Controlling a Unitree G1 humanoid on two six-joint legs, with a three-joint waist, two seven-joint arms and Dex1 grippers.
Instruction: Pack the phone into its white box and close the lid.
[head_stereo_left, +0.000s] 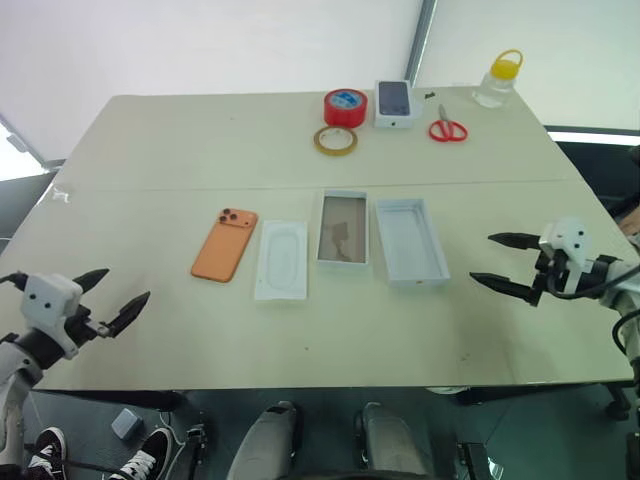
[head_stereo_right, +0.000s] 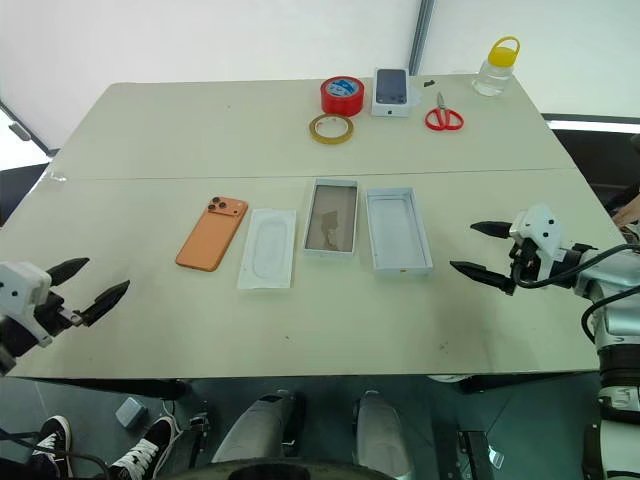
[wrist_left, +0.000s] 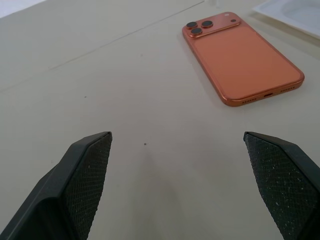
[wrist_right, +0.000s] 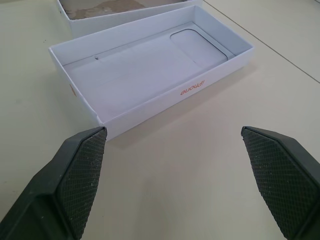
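Four items lie in a row mid-desk (head_stereo_left: 150, 150): the orange phone (head_stereo_left: 225, 244) at left, camera side up, then a flat white insert (head_stereo_left: 281, 259), the white box (head_stereo_left: 343, 228) and the lid (head_stereo_left: 410, 240), open side up. Left tool (head_stereo_left: 112, 298) and right tool (head_stereo_left: 505, 261) hover at the near corners, both spread wide and empty.

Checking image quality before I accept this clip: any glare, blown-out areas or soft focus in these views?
Left eye view: background behind the table is washed out white. Left wrist view: phone sharp, soft sheen on its back, left gripper's fingers slightly soft. Right wrist view: lid evenly lit, faint shadow along its near wall.
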